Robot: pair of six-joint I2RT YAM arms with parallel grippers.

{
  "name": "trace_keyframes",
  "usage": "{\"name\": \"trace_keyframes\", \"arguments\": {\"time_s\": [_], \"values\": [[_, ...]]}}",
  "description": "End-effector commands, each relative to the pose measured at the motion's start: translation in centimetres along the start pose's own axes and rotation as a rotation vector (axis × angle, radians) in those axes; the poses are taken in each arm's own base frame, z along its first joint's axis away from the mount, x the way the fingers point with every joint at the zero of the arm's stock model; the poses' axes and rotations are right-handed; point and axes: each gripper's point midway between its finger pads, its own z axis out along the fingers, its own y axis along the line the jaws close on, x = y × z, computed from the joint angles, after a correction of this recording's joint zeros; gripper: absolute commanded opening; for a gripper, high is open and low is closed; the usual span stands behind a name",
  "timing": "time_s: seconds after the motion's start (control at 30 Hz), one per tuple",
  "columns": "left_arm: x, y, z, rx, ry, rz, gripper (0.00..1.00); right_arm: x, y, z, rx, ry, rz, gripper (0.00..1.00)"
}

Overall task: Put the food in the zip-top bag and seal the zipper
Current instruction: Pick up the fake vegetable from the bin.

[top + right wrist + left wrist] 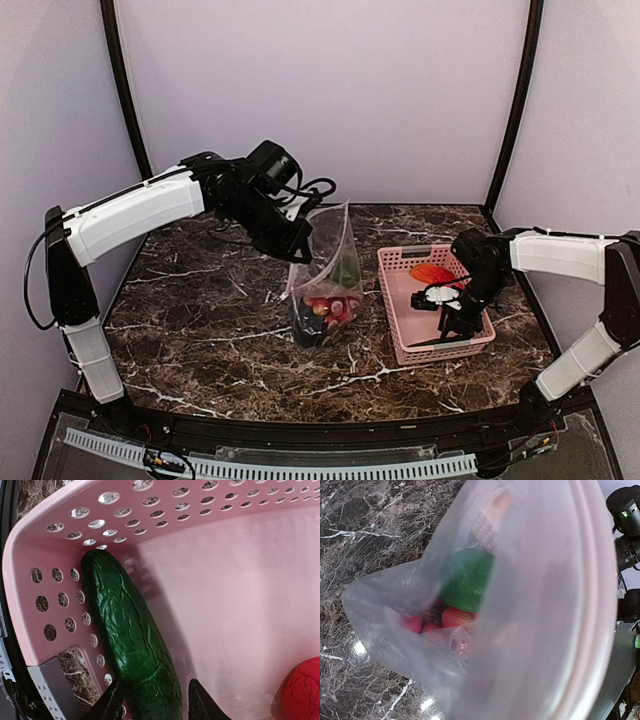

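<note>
The zip-top bag (326, 262) stands upright at mid-table, its mouth up. My left gripper (300, 250) is shut on its upper left edge; its fingers are hidden behind plastic in the left wrist view. Inside the bag (535, 605) lie red pieces (455, 617) and a green piece (467, 577). The pale pink zipper (592, 580) runs along the mouth. My right gripper (155, 705) is down in the pink basket (240, 580), open, its fingers on either side of a dark green cucumber (130, 640). A red piece (302, 690) and an orange-red oval (432, 272) also lie in the basket.
The pink basket (400, 335) sits just right of the bag on the dark marble table (200, 300). The cucumber lies along the basket's perforated side wall. Pale walls enclose the table on three sides.
</note>
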Motion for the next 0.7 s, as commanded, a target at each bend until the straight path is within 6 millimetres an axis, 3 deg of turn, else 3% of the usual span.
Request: {"name": "trace_keyframes", "arguments": {"time_s": [0.0,0.27,0.37,0.5,0.67], "values": [[0.1,-0.6,-1.9,0.040,-0.037,0.021,0.01,0.0,-0.7,0.3,0.020,0.015,-0.010,0.42],[0.2,-0.8,-1.8,0.062,-0.039,0.021,0.01,0.7,-0.3,0.9,-0.005,0.047,-0.012,0.52],[0.3,-0.7,-1.7,0.061,-0.041,0.017,0.01,0.9,-0.6,1.0,0.011,0.058,-0.016,0.63],[0.3,-0.8,-1.7,0.093,-0.041,-0.013,0.01,1.0,-2.1,1.1,0.071,0.081,-0.001,0.61],[0.0,-0.9,-2.0,0.111,-0.060,-0.030,0.01,0.8,-2.1,1.0,0.060,0.082,-0.019,0.61]]}}
